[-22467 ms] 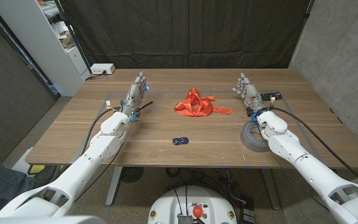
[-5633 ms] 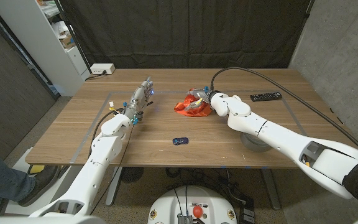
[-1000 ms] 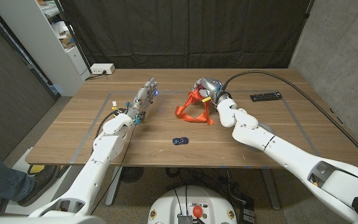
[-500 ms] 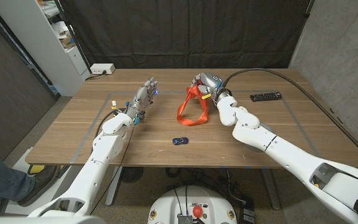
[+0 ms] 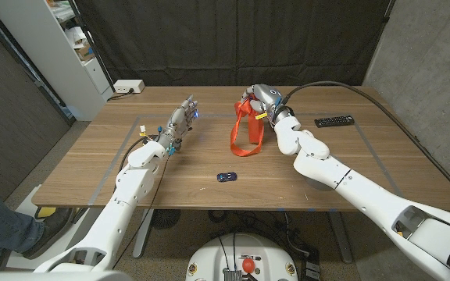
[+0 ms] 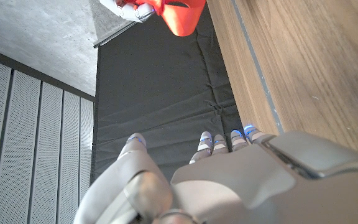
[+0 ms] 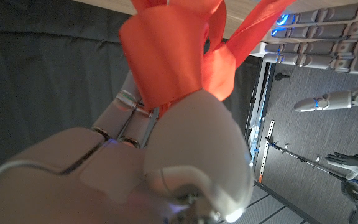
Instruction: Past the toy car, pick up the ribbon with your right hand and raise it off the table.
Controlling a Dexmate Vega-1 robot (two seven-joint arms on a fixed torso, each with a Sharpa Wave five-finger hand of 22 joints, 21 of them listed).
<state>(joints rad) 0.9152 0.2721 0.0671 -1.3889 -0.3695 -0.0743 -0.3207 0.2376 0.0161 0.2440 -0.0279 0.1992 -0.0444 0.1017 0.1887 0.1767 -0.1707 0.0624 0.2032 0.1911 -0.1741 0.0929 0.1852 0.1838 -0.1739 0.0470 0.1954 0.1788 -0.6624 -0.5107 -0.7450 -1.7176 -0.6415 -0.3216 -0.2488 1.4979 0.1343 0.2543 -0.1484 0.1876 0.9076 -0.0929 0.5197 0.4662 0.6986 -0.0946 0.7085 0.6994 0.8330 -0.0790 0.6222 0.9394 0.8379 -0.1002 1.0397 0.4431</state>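
a wooden table [image 5: 92,168] stands before a black curtain [image 5: 233,39] that covers the back wall. to the right rises a grey concrete wall [image 5: 428,62]. a white shelf unit [image 5: 69,47] stands at the back left corner, beside a dark grey panel [image 5: 6,101]. the floor [image 5: 69,136] is grey.

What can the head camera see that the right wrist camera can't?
Only the head view takes in the little blue toy car and the remote. Only the right wrist view shows close up how the right hand grips the ribbon. Both share the orange ribbon, the right hand holding it and the left hand.
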